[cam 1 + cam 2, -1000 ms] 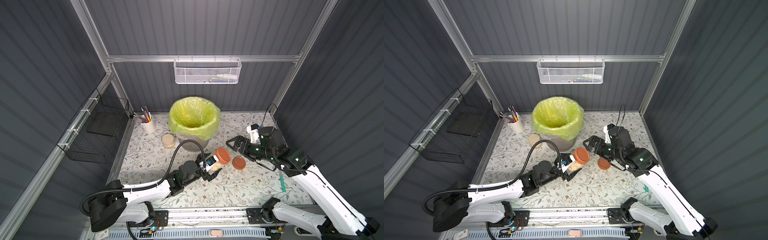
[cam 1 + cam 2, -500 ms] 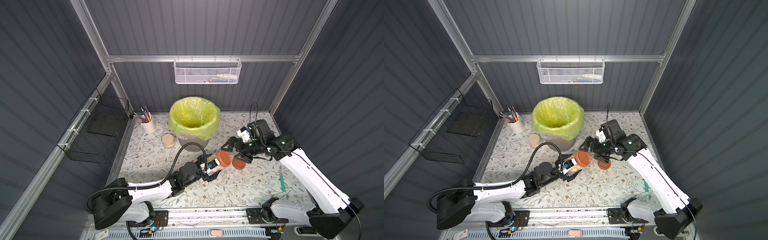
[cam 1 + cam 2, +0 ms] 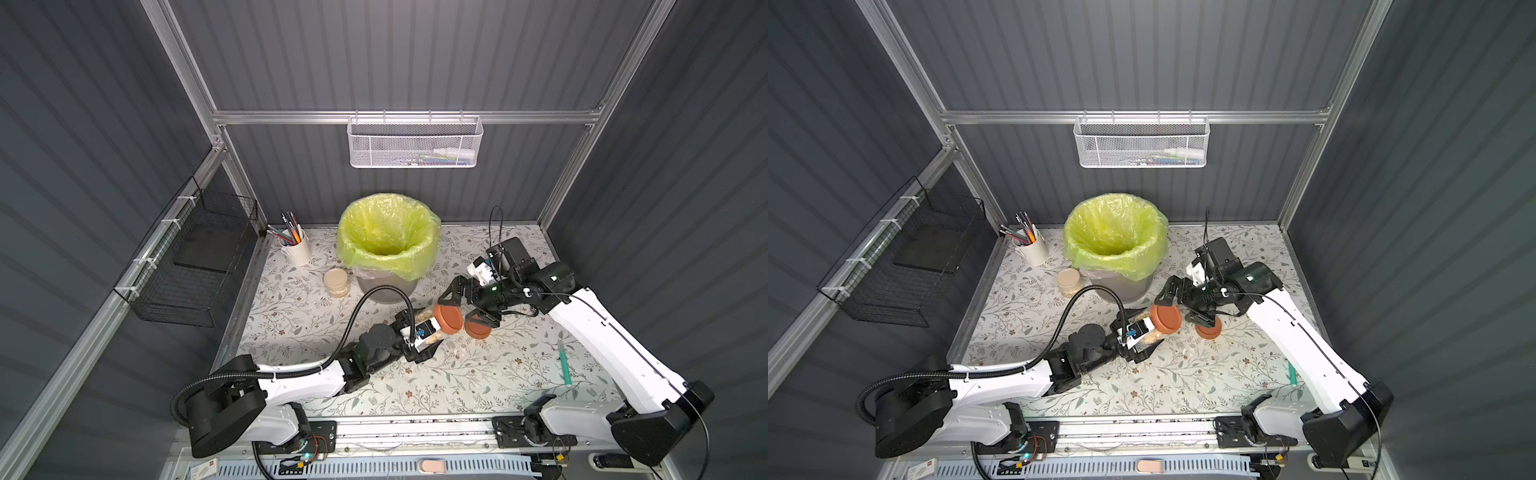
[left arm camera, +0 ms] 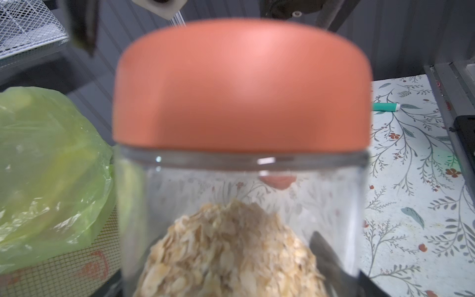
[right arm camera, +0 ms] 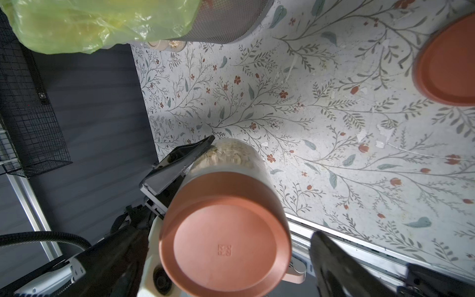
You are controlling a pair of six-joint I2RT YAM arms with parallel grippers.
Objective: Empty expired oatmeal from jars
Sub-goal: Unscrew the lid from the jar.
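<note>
1. Left end effector [image 3: 417,338] is clamped on a tilted jar [image 5: 231,164], terracotta lid [image 3: 448,318] still on, oatmeal [image 4: 226,252] inside.
2. Right end effector [image 3: 459,311] is spread wide, right at that lid.
3. Another brown lid lies just beside it on the counter [image 3: 511,374].

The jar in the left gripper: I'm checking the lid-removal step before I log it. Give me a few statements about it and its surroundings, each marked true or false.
1. The left gripper holds the jar tilted above the table. True.
2. Its terracotta lid is already off. False: the lid is on the jar.
3. The held jar is empty. False: oatmeal fills its lower part.
4. The right gripper is open at the lid, not closed on it. True.
5. The cream-lidded jar stands inside the bin. False: it stands on the table beside the bin.
</note>
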